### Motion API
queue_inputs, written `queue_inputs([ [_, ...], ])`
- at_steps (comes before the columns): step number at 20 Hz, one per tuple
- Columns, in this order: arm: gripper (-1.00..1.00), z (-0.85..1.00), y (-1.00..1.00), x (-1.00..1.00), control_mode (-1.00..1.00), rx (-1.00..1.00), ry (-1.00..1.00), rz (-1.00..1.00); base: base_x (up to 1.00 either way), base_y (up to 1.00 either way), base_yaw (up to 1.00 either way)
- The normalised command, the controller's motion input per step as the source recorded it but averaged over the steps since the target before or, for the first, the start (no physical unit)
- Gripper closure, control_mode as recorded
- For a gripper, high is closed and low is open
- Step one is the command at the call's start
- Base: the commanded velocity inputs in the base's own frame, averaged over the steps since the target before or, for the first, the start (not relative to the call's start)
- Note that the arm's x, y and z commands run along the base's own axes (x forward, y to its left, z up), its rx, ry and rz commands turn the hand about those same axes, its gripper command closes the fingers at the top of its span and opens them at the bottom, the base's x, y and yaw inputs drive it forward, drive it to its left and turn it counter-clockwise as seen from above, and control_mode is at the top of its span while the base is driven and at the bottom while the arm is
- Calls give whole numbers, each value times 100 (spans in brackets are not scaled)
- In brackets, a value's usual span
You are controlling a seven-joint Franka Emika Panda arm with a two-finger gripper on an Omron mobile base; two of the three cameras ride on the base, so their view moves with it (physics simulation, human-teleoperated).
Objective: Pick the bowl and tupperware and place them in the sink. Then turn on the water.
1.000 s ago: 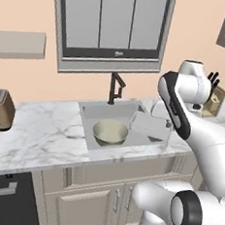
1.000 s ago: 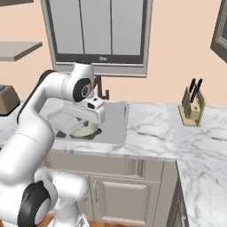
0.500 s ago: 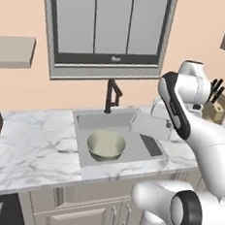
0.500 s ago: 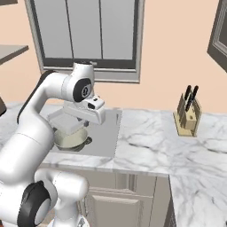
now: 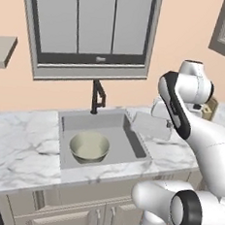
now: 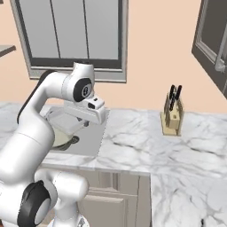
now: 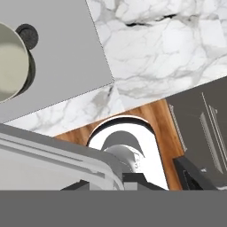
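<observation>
The bowl [image 5: 88, 147] already lay inside the sink [image 5: 132, 138], near its front left corner, so the first part of the task looked finished. The gripper [image 5: 163, 124] was closed on the tupperware [image 5: 149, 125], which it held in the air above the right edge of the sink. By this judgement, the tupperware was still to be put down in the basin, and the black faucet [image 5: 97, 97] at the back edge gave no water yet.

Base rolled right; tupperware [image 5: 150, 126] now over sink's [image 5: 130, 150] right rim.
</observation>
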Motion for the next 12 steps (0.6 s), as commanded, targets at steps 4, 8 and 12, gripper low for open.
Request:
queue_inputs([
  [4,100,0,0,0,100,0,0,0,31,-32,0],
  [8,100,0,0,0,100,0,0,0,42,-34,3],
  [12,100,0,0,0,100,0,0,0,41,-40,10],
])
